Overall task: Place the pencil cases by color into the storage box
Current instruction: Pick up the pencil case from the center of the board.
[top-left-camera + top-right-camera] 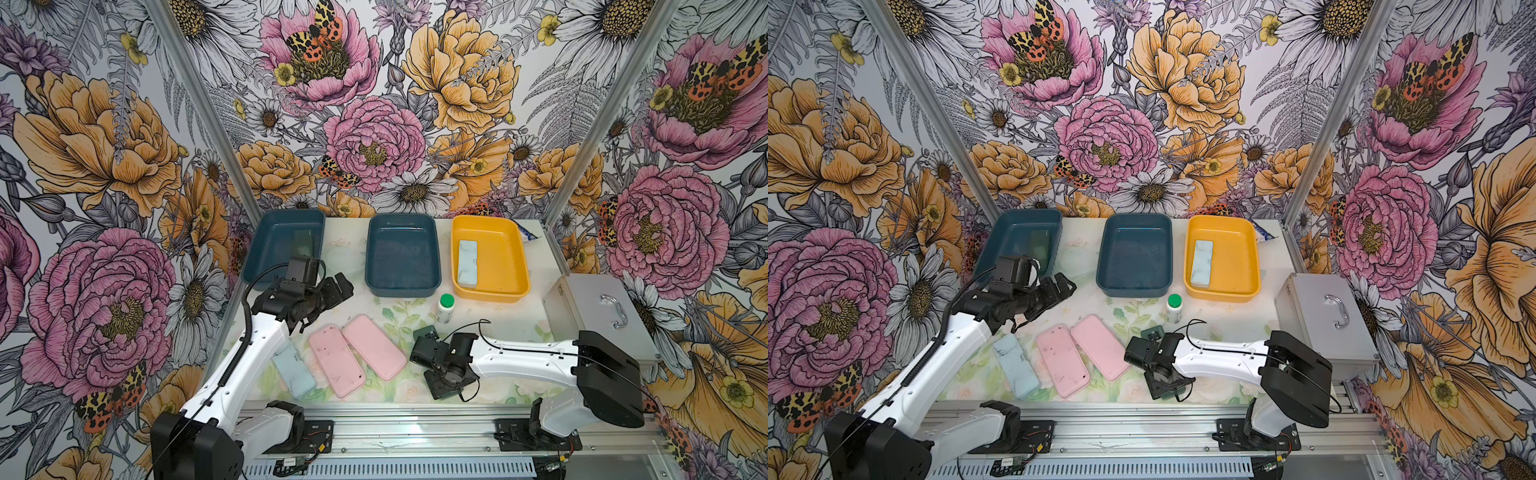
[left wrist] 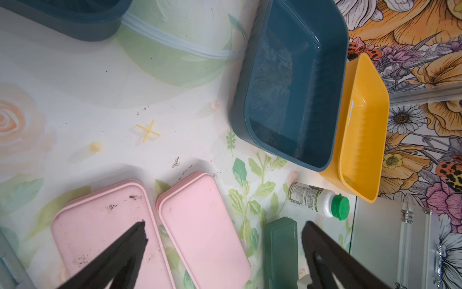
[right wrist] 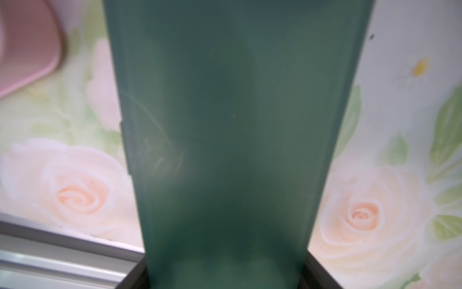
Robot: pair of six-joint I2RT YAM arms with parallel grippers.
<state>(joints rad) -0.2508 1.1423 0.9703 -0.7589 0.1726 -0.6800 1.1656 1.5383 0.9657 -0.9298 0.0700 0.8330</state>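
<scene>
Three trays stand in a row along the back edge of the bench. The blue tray at the back left corner holds one dark green case, the far green case, lying flat against its right wall. The middle blue tray has nothing in it. The yellow tray toward the back right holds a light blue case, the boxed blue case, flat along its left side.

The other four cases are near the front edge of the bench. The near blue case is toward the front left, partly under the left arm. Two pink cases, the left pink case and the right pink case, lie side by side near the middle, slanted, with their long edges touching or nearly so. The near green case is held up, tilted, to their right, just apart from them.

The right claw points down over the near green case; the right wrist view shows a dark finger pressed against each long side, so it is gripping that case, which is lifted off the bench. The left claw hangs above the bench in front of the left and middle trays, spread wide and holding nothing.

A white bottle with a green cap stands in front of the yellow tray, and a closed silver metal box sits at the right edge.
</scene>
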